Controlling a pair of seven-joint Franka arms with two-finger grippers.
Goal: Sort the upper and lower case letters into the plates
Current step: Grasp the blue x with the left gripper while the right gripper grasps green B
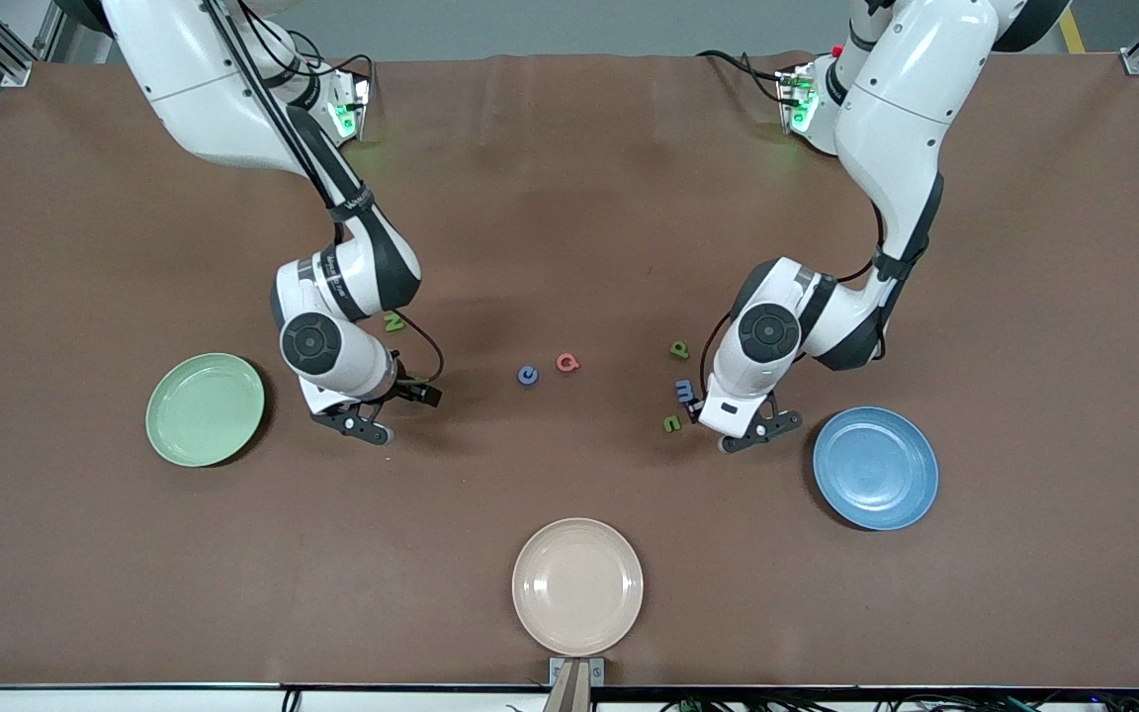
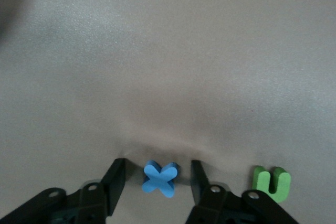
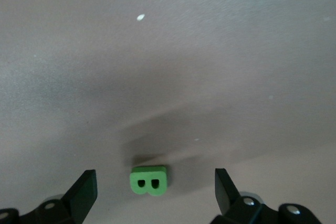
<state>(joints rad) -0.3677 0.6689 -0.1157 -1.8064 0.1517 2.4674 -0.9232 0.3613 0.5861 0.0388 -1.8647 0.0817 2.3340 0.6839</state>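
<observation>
My left gripper [image 1: 753, 433] is low over the table beside the blue plate [image 1: 875, 467], open. In the left wrist view its fingers [image 2: 116, 174] stand either side of a blue letter x [image 2: 160, 178] without touching it; a green u [image 2: 272, 183] lies beside. My right gripper [image 1: 364, 427] is low beside the pale green plate [image 1: 205, 408], open around a green B [image 3: 149, 180], fingers [image 3: 86, 184] apart from it. Both plates are empty. The x and the B are hidden in the front view.
Loose letters lie mid-table: a green N [image 1: 394, 321], a blue c [image 1: 527, 376], a red Q [image 1: 568, 363], a green p [image 1: 679, 349], a blue m [image 1: 685, 391] and the green u [image 1: 671, 423]. An empty beige plate [image 1: 577, 585] sits nearest the front camera.
</observation>
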